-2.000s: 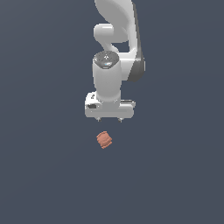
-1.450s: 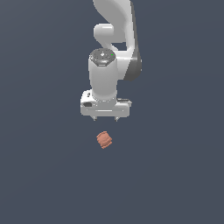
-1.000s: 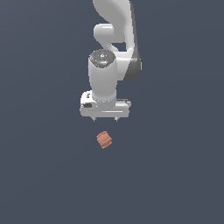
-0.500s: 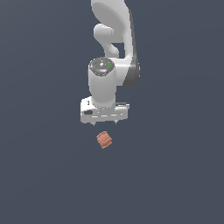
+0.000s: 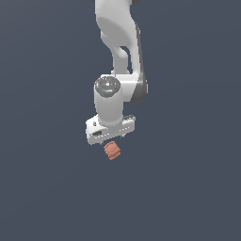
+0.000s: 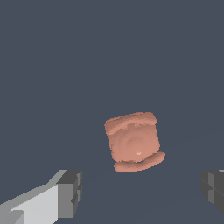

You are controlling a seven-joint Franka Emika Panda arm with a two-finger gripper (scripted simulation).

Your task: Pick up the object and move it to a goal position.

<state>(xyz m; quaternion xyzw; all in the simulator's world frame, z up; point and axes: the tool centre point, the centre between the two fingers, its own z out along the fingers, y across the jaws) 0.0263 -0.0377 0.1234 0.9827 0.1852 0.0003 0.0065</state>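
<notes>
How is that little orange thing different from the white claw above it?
The orange lump is rounded and ribbed like a tiny barrel; the claw is blocky and white with dark finger pads. The lump is much smaller. It lies loose on the grey floor, while the claw hangs over it, open. Both look smooth and computer-drawn.

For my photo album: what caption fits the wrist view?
Open gripper above the orange ribbed object, fingers wide apart.
</notes>
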